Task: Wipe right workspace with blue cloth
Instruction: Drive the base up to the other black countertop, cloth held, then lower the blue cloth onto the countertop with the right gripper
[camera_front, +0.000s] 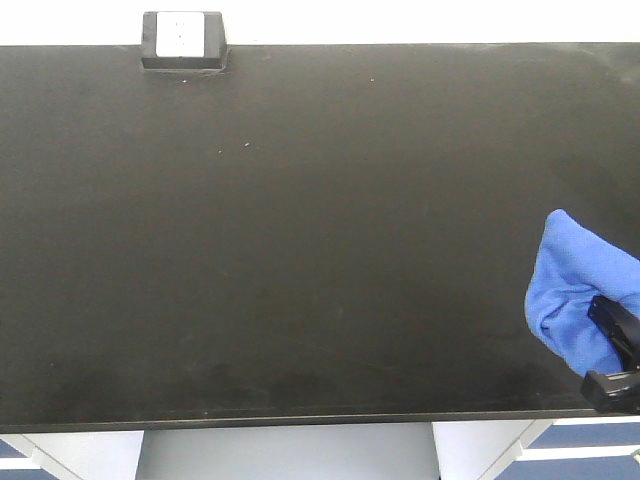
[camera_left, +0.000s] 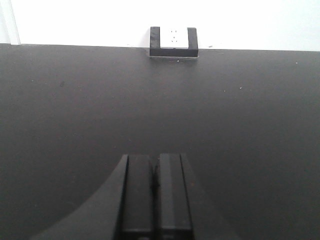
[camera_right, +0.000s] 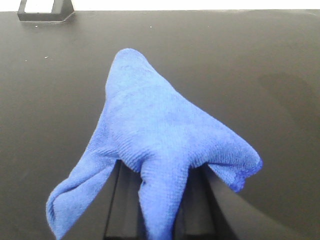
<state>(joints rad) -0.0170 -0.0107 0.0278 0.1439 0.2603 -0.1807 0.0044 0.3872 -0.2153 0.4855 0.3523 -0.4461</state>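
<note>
The blue cloth (camera_front: 578, 290) hangs bunched at the right edge of the black table (camera_front: 300, 250), near the front. My right gripper (camera_front: 612, 330) is shut on it. In the right wrist view the blue cloth (camera_right: 160, 145) drapes forward over the black fingers (camera_right: 125, 210), with a fold pinched between the jaws at the right gripper (camera_right: 160, 200). My left gripper (camera_left: 156, 170) is shut and empty, with its two pads pressed together above the bare table (camera_left: 75, 115). The left arm does not show in the front view.
A black and white socket box (camera_front: 182, 42) sits at the table's back edge, left of centre; it also shows in the left wrist view (camera_left: 173, 42) and the right wrist view (camera_right: 44, 9). The table's front edge (camera_front: 300, 418) runs along the bottom.
</note>
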